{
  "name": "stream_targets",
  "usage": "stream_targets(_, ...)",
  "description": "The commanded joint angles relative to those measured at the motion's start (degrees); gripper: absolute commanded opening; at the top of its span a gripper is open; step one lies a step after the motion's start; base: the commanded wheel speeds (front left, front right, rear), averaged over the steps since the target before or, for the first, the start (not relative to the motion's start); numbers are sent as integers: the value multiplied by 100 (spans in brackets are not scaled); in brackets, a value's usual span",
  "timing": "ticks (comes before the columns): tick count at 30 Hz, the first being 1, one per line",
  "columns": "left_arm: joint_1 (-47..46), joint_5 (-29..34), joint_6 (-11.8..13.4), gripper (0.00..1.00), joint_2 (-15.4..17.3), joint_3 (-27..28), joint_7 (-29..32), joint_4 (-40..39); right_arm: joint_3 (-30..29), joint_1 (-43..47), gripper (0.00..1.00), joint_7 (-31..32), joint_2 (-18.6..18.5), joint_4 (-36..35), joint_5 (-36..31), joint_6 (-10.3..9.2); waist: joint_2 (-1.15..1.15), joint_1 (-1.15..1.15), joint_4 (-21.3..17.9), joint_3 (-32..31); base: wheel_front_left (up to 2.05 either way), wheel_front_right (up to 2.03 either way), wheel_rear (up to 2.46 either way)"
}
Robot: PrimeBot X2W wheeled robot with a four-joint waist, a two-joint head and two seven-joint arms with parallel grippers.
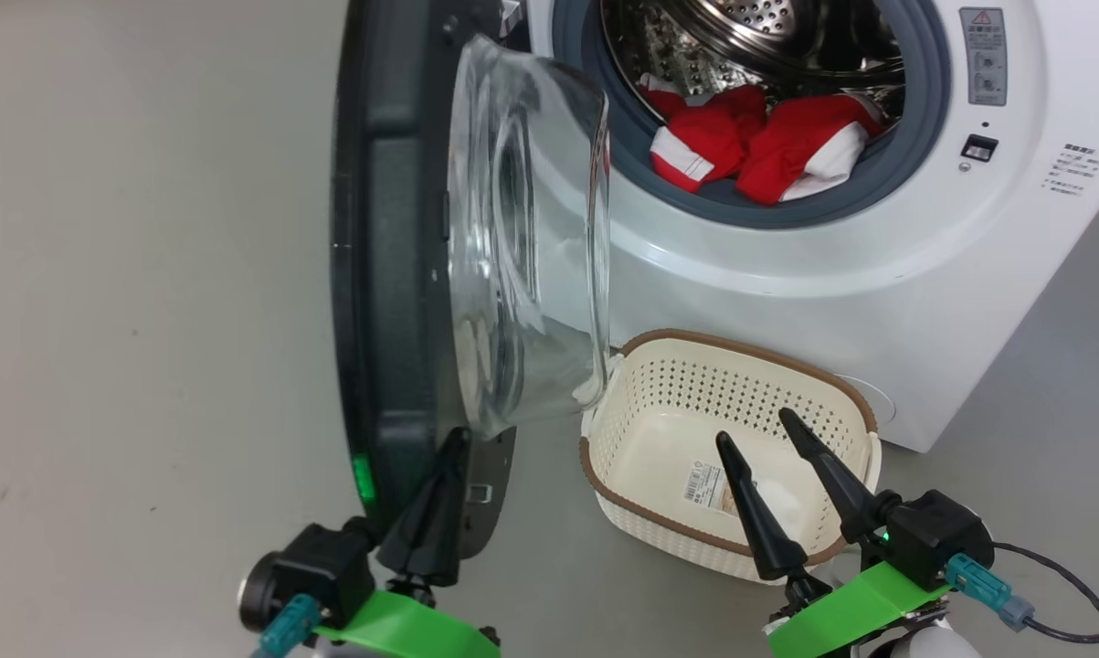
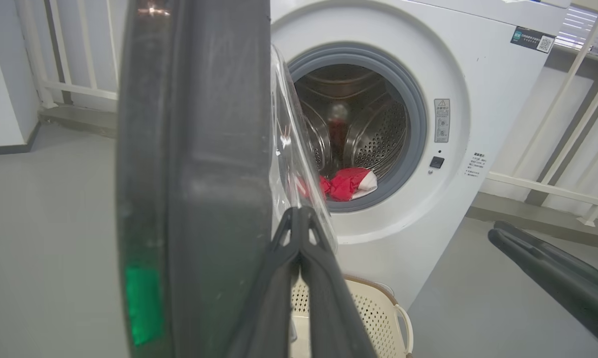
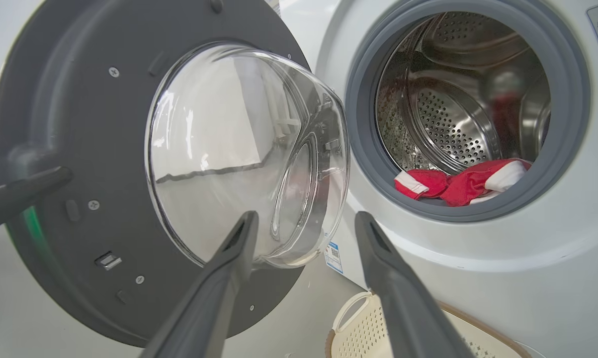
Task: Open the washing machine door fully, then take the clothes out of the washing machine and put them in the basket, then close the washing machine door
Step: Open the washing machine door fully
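Head view: left gripper (image 1: pixel 460 439) (pinched) points up beside door (image 1: pixel 392 228).

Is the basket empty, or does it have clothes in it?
Empty. The basket shows a paper label on its bottom, no garments; the red clothes lie inside the washing machine.

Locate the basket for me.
In the head view the basket stands on the floor, lower right of centre, before the washing machine, just right of the open washing machine door; the right gripper shows over it.
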Motion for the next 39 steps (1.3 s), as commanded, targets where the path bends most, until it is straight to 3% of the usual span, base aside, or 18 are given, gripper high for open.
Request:
stream_targets(1, -50, -44, 113, 0, 143, 327, -70, -137, 140, -59, 100, -36, 24, -116, 10, 35, 0, 0, 46, 29, 0, 0, 0)
stream_targets(20, 127, -312, 452, 0, 554, 1220, -269, 127, 205, -72, 100, -36, 24, -60, -46, 35, 0, 0, 164, 64, 0, 0, 0)
stream_targets(39, -374, -517, 393, 0, 538, 1917, -367, 640, 239, -108, 100, -36, 24, 14, -257, 35, 0, 0, 154, 269, 0, 0, 0)
